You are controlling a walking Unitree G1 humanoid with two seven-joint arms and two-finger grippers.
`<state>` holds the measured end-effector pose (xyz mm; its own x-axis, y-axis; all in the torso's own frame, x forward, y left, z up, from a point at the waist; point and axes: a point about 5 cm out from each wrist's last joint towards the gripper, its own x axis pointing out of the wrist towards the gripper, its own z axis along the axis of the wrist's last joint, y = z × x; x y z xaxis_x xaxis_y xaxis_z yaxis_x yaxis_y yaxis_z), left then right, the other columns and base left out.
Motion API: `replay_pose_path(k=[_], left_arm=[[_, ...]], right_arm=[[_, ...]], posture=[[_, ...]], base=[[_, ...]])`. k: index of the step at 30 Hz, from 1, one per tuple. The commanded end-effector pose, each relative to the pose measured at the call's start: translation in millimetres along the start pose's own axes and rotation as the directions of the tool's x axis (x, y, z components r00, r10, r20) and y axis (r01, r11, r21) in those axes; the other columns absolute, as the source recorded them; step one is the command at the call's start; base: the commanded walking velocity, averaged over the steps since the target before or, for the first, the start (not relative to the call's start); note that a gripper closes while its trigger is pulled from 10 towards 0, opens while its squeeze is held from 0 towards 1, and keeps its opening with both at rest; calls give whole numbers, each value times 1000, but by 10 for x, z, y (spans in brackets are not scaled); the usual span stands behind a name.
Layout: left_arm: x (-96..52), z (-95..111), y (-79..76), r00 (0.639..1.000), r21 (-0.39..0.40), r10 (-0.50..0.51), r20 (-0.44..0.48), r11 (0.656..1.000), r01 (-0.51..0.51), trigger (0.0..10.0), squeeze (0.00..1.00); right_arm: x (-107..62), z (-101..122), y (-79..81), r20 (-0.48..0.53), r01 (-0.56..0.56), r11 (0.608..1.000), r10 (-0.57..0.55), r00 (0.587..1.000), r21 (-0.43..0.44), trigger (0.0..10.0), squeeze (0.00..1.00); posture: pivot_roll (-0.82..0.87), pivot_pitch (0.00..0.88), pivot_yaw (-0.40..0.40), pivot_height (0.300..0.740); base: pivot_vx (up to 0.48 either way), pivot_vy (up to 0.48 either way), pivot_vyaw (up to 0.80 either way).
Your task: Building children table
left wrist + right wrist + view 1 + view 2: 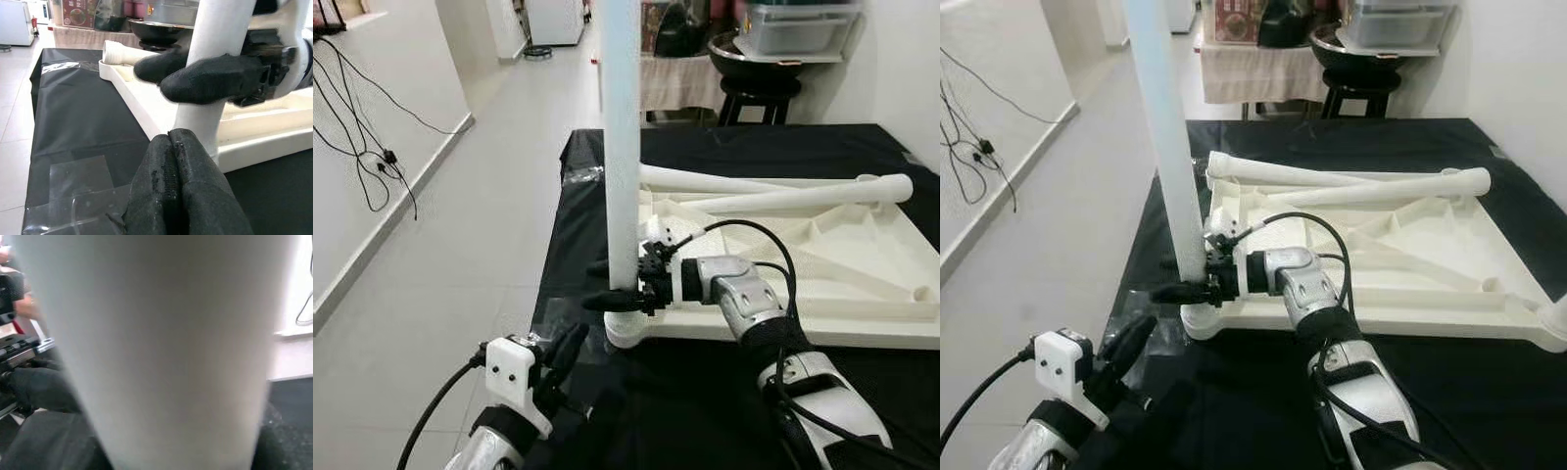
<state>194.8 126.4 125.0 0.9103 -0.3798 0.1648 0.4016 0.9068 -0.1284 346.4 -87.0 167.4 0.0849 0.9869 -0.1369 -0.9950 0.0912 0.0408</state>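
Right pincer [619, 286] around upright table leg [621, 147]

One upturned tabletop [862, 264]; one upright leg [622, 147]; two loose legs [773, 191]; two grippers [625, 289].

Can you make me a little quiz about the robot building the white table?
1. True or false: the right hand is closed around the upright white leg near its bottom end.
2. How many white legs are lying across the upside-down tabletop? A) none B) two C) four
3. Fill in: the left hand has its fingers pressed ______, holding nothing, low down just in front of the upright leg.

Key:
1. True. Its black fingers sit on either side of the leg, just above the corner socket.
2. B. The two loose legs lie crossing each other.
3. Together.
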Motion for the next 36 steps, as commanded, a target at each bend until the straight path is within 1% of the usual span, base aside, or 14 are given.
replay_pose_path(k=[1, 7, 8, 9, 10, 11, 13, 17, 22, 23, 28, 29, 34, 36], left_arm=[[-18, -36, 11, 1000, -8, 8, -20, 1000, -8, 10000, 0], [-25, -28, 7, 1000, -10, 8, -18, 1000, -8, 10000, 0], [-32, -23, 11, 1000, -10, 8, -18, 1000, -8, 10000, 0], [-40, -17, 15, 1000, -9, 9, -17, 1000, -9, 10000, 0], [-40, -17, 15, 1000, -9, 9, -17, 1000, -9, 10000, 0], [-45, -14, 18, 1000, -8, 9, -17, 1000, -10, 10000, 0], [-51, -7, 29, 1000, -7, 11, -17, 1000, -11, 10000, 0], [-49, 2, 29, 1000, -7, 10, -17, 1000, -10, 10000, 0], [-53, 5, 26, 1000, -5, 14, -16, 1000, -14, 10000, 0], [-54, 5, 28, 1000, -3, 16, -15, 1000, -16, 10000, 0], [-52, 6, 32, 1000, -4, 18, -15, 1000, -18, 10000, 0], [-49, 5, 34, 1000, -5, 16, -15, 1000, -16, 10000, 0], [-37, -5, 47, 1000, -7, 15, -18, 1000, -15, 10000, 0], [-34, -8, 50, 1000, -7, 15, -18, 1000, -15, 10000, 0]], right_arm=[[3, -45, 23, 6, -21, 999, 21, 1000, 31, 0, 0], [-110, -143, 29, 12, 110, 993, -110, 994, 43, 0, 0], [-32, -225, 35, 8, 296, 953, -297, 955, 62, 0, 0], [-3, -288, -14, 1, 596, 801, -597, 802, 60, 0, 0], [-3, -288, -14, 1, 596, 801, -597, 802, 60, 0, 0], [-29, -330, -40, -3, 773, 632, -774, 633, 60, 0, 0], [4, -440, 131, -40, 822, 561, -823, 567, 94, 0, 0], [94, -583, 374, -93, 746, 654, -741, 665, 122, 0, 0], [128, -554, 329, -88, 749, 657, -744, 663, 89, 941, 0], [136, -564, 316, -104, 757, 649, -749, 654, 77, 10000, 0], [168, -534, 343, -93, 742, 665, -736, 670, 88, 10000, 110], [194, -464, 351, -58, 721, 682, -721, 691, 121, 10000, 1000], [313, 55, 434, 193, 346, 924, -374, 907, 164, 10000, 1000], [302, 98, 453, 192, 259, 959, -277, 941, 114, 10000, 1000]], posture=[[8, 51, 1, 740], [-2, 58, -2, 740], [-3, 65, -7, 740], [-4, 68, -7, 740], [-4, 68, -7, 740], [-4, 68, -7, 740], [-15, 87, 3, 740], [-6, 79, -10, 740], [-2, 79, -7, 740], [-2, 79, -7, 740], [-5, 78, -6, 740], [-3, 77, -4, 740], [-3, 65, 4, 740], [-2, 65, 5, 740]], base=[[0, 0, 0], [0, 0, 0], [0, 0, 0], [0, 0, 0], [0, 0, 0], [0, 0, 0], [0, 0, 0], [0, 0, 0], [0, 0, 0], [0, 0, 0], [0, 0, 0], [0, 0, 0], [0, 0, 0], [0, 0, 0]])
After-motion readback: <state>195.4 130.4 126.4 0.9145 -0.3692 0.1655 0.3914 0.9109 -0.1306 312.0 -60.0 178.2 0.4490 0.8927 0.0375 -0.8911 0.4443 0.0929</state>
